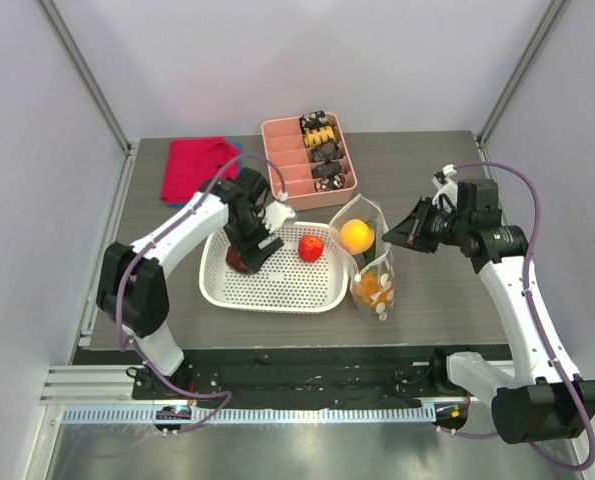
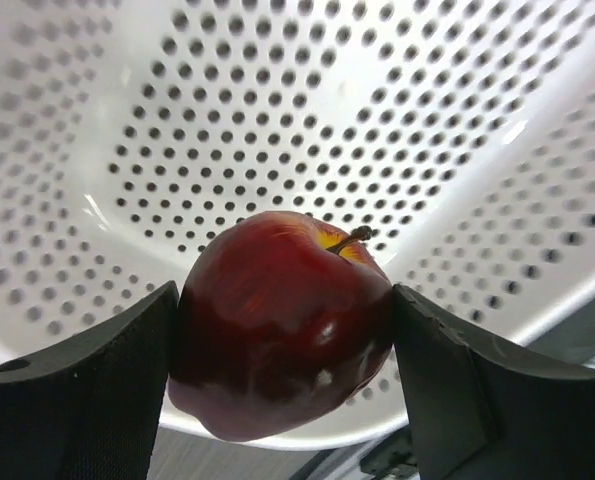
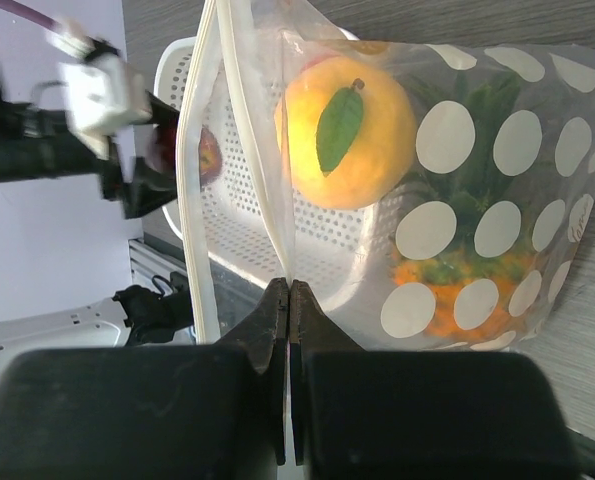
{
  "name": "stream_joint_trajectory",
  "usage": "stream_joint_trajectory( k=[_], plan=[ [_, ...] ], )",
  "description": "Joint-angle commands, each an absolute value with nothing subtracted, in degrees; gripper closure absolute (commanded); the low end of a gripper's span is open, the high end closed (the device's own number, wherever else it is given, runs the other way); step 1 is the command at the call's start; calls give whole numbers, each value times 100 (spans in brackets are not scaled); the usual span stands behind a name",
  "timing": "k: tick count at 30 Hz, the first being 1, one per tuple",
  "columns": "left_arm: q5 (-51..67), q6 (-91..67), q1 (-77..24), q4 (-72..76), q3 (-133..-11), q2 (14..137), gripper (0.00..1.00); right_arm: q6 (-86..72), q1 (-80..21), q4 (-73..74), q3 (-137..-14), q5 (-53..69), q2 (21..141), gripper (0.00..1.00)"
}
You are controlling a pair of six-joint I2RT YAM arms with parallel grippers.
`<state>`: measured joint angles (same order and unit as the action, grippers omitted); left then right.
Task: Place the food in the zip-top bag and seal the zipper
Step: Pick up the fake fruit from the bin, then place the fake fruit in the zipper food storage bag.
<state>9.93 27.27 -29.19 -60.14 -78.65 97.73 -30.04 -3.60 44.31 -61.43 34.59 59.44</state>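
Loading is part done: the peach (image 1: 355,235) and the pineapple (image 1: 371,287) are inside the bag (image 1: 374,215), which stands on the surface (image 1: 427,290) just beside the right end of the basket (image 1: 277,292). Two fruits lie in the basket: the small red apple (image 1: 311,247) near its right side and the dark red apple (image 2: 282,325) at its left. The left fingers (image 2: 77,400) bracket the dark red apple, and in the left wrist view both pads touch its flanks below the stem. Whether the grip is firm, or the fruit is clear of the basket floor, cannot be told. The right fingers (image 3: 269,330) are clenched on the edge of the bag's mouth, pinching the film beside the zipper (image 3: 189,200) and holding the mouth open towards the basket. The step in hand is judged to be picking up the dark red apple. Recommendations: seat the pads at the widest part of the fruit before lifting, since its glossy round sides may slip. Lift straight up past the basket rim, then carry it to the mouth and release low, so it drops in beside the peach without tipping the soft bag. The right grip should hold firm throughout. The zipper is unsealed.
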Motion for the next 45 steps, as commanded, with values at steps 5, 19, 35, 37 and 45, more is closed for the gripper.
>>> stream_joint_trajectory(
  k=[5, 19, 35, 37, 45],
  plan=[
    [2829, 1040, -3514, -6093, -10940, 9474, 39, -2918, -334, 4351, -6346, 3454, 5915, 99],
    [3015, -2554, -4720, -2339, -10618, 10080, 35, -2804, -325, 4579, -6434, 3234, 5801, 99],
    [3384, -3236, -4799, -2750, -9712, 10090, 5, -2549, -246, 4790, -6574, 2918, 5660, 99],
    [3331, -2805, -4843, -3005, -9738, 9880, 0, -2523, -246, 4799, -6531, 2953, 5634, 99],
    [2549, -2013, -4053, -3059, -9328, 8527, 0, -2461, -246, 4825, -6495, 2988, 5616, 99]
  ],
)
